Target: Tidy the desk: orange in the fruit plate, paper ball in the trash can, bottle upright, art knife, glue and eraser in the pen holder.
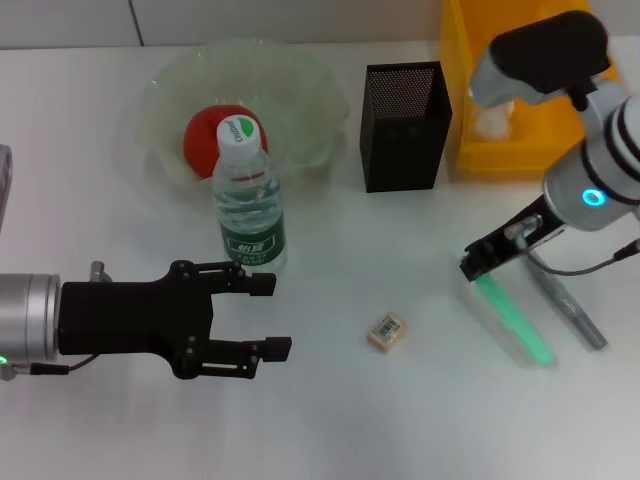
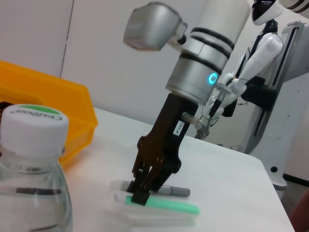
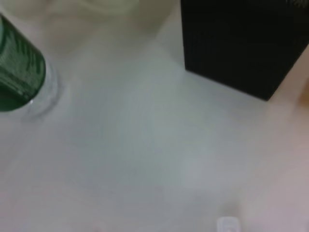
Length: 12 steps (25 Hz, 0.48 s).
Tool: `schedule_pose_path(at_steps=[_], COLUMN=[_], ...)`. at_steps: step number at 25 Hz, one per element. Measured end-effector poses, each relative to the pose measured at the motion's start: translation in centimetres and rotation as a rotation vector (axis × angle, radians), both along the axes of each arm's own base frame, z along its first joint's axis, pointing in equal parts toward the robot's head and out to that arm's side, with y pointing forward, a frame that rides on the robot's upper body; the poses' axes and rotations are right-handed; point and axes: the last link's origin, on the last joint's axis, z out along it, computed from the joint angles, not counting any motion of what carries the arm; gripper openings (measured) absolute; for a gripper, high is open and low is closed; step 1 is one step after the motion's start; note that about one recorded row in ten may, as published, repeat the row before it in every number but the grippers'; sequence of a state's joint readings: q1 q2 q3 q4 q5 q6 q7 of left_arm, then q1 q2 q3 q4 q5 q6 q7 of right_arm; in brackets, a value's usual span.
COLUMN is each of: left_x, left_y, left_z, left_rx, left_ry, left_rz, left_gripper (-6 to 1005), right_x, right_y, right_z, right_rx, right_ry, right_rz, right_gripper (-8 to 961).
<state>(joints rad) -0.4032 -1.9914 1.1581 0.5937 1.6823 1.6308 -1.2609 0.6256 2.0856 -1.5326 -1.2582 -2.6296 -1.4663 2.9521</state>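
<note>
On the white surface [image 1: 330, 420], lower right, the right end effector [image 1: 480, 268] pinches the slim, light, rigid green glue stick [image 1: 515, 322] at its upper end, left end effector [image 1: 265, 318] spread.

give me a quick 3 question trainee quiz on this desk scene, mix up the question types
1. True or false: the bottle stands upright, in front of the fruit plate.
2. Multiple choice: the right gripper is down at A) the eraser, B) the green stick and the grey pen-like tool, C) the pen holder.
3. Fill in: the orange lies in the ____.

Key:
1. True.
2. B; its fingers sit at the ends of both.
3. Fruit plate. The left gripper hangs open below the bottle, holding nothing.
</note>
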Motion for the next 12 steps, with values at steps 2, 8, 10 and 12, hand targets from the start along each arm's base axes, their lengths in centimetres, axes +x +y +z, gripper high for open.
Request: schedule_pose_path(at_steps=[2, 8, 10, 12], left_x=[-0.1, -0.1, -0.1, -0.1], left_y=[-0.1, -0.2, -0.2, -0.2], left_z=[0.0, 0.0, 0.0, 0.0], left_rx=[0.001, -0.001, -0.001, -0.005], left_ry=[-0.001, -0.005, -0.005, -0.008], left_rz=[0.003, 0.009, 0.009, 0.012], left_gripper=[788, 788, 788, 787], right_x=[-0.4, -3.3, -4.0, -4.0], right_y=[-0.3, -0.5, -0.6, -0.5], right_z=[0.9, 7.4, 10.1, 11.7], right_rx=[0.032, 0.269, 0.376, 0.453], right_ry=[0.019, 0.209, 0.341, 0.456], right_rz=[0.027, 0.238, 0.352, 0.431], right_gripper=[167, 166, 167, 167])
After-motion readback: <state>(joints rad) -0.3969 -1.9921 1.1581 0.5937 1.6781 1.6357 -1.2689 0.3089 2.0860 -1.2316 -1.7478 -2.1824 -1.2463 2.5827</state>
